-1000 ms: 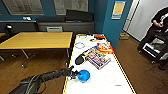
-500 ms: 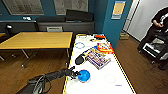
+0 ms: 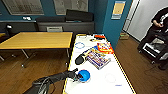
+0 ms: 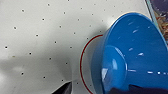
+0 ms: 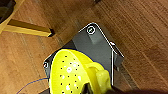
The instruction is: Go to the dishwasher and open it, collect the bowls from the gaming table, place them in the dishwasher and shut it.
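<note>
On the gaming table (image 3: 100, 85), with its white top and yellow rim, the blue bowl (image 3: 83, 75) sits near the front left edge. My left arm reaches in from the lower left, and my left gripper (image 3: 75, 75) is at the bowl's left rim. In the left wrist view the blue bowl (image 4: 130, 55) looms large over a red ring painted on the dotted white top. My left gripper (image 4: 98, 89) is open, one dark fingertip (image 4: 63, 88) outside the bowl wall. My right gripper (image 5: 97, 86) is shut on the rim of the yellow-green bowl (image 5: 70, 72), which hangs above the wooden floor.
A plain yellow wooden table (image 3: 37, 40) stands to the left of the gaming table. Colourful game boxes (image 3: 98, 58) and a black object (image 3: 80, 59) lie mid-table. A person (image 3: 160, 25) stands by a wheeled rig at the right. My grey base (image 5: 100, 47) shows under the right arm.
</note>
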### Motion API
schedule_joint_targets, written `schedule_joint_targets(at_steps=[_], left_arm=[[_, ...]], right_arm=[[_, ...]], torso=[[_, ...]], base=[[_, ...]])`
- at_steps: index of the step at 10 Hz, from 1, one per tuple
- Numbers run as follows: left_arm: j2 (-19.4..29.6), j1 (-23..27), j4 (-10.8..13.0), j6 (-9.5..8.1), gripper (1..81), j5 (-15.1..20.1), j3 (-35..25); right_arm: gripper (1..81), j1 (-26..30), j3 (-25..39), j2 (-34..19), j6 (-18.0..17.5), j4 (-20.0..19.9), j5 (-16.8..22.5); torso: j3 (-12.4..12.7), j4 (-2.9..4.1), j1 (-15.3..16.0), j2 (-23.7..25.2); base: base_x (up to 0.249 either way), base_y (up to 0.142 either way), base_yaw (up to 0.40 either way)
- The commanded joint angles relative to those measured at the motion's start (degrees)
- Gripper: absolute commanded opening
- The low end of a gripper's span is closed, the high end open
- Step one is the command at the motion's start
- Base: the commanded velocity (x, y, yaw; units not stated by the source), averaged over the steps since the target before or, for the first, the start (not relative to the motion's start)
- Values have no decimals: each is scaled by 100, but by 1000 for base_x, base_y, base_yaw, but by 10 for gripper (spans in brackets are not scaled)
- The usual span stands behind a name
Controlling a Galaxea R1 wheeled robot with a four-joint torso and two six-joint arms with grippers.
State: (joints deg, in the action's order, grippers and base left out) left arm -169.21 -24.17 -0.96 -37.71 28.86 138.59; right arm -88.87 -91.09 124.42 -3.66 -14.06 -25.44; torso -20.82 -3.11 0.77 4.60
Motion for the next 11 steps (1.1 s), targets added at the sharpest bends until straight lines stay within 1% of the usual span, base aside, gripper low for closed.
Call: schedule_joint_targets(at_steps=[1,2,3,4,5,6,7,8,9,10,11], left_arm=[[-35,831,26,-9,811,217,-43],[-35,769,35,26,811,217,-43],[-26,725,149,62,10,226,-87],[26,716,307,70,10,226,-296],[132,733,307,70,10,226,-553],[377,812,316,79,10,226,-1112],[875,979,307,70,10,226,-2021],[1248,1111,307,62,10,235,-2679],[1720,1225,308,35,10,296,-3482],[2356,1296,307,18,10,297,-4339],[2720,1296,307,18,10,296,-4775]], right_arm=[[10,127,31,-266,14,70,338],[10,127,-13,-239,5,70,338],[10,145,-48,-213,-3,70,347],[10,171,-66,-213,-12,70,461],[10,163,-66,-213,-12,87,461],[10,189,-31,-230,-21,114,513],[10,180,22,-291,-4,114,584],[10,145,57,-336,-12,122,584],[10,111,57,-345,-38,122,584],[10,58,75,-345,-39,122,610],[10,14,66,-336,-47,122,714]], torso=[[0,0,0,0],[0,0,0,0],[0,0,0,0],[0,0,0,0],[0,0,0,0],[0,0,0,0],[0,0,0,0],[0,0,0,0],[0,0,0,0],[0,0,0,0],[0,0,0,0]], base=[[0,0,0],[0,0,0],[0,0,0],[0,0,0],[0,0,0],[0,0,0],[0,0,0],[0,0,0],[0,0,0],[0,0,0],[0,0,0]])
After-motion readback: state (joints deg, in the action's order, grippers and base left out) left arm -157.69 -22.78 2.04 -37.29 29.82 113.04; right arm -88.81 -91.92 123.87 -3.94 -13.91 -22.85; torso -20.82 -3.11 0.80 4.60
